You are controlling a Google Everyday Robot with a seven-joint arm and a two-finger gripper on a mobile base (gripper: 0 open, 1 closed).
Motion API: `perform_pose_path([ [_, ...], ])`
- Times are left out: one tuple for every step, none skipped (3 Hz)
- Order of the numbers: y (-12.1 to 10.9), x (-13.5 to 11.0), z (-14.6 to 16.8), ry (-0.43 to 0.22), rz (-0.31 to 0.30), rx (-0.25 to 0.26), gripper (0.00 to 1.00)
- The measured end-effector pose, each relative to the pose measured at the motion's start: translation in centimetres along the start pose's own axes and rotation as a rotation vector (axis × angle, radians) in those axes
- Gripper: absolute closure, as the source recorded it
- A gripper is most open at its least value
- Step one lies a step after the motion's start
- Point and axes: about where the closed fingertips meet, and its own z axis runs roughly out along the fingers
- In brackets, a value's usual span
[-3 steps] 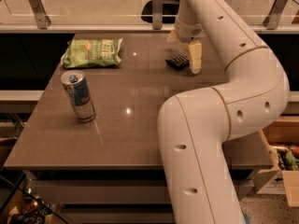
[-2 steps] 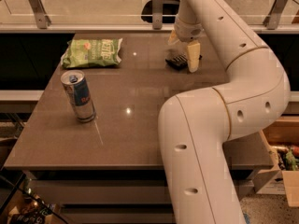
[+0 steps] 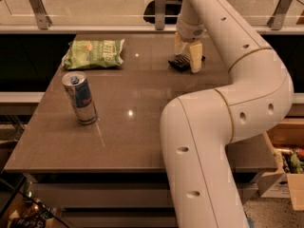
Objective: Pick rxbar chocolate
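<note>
sitting at rxbar chocolate (image 3: 178, 63) (black wrapper, lettering unreadable): tool (image 3: 187, 62), grasp state can't tell.

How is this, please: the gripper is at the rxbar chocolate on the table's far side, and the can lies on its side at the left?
No: the camera view shows the can standing upright at the left. The gripper is at the rxbar chocolate on the far side of the table.

The desk (image 3: 142, 94) is showing a polished brown top reflecting light spots, and the can (image 3: 80, 98) is gleaming like smooth metal. The end effector (image 3: 186, 61), hanging over the rxbar chocolate (image 3: 176, 63) at the desk's far side, is looking like matt cream plastic.
</note>
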Motion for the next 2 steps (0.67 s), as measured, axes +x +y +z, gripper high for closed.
perform_pose_path([
  [-0.03, -0.02, -0.30, 0.000, 0.000, 0.000, 0.87],
  [-0.03, -0.12, -0.95, 0.000, 0.000, 0.001, 1.00],
])
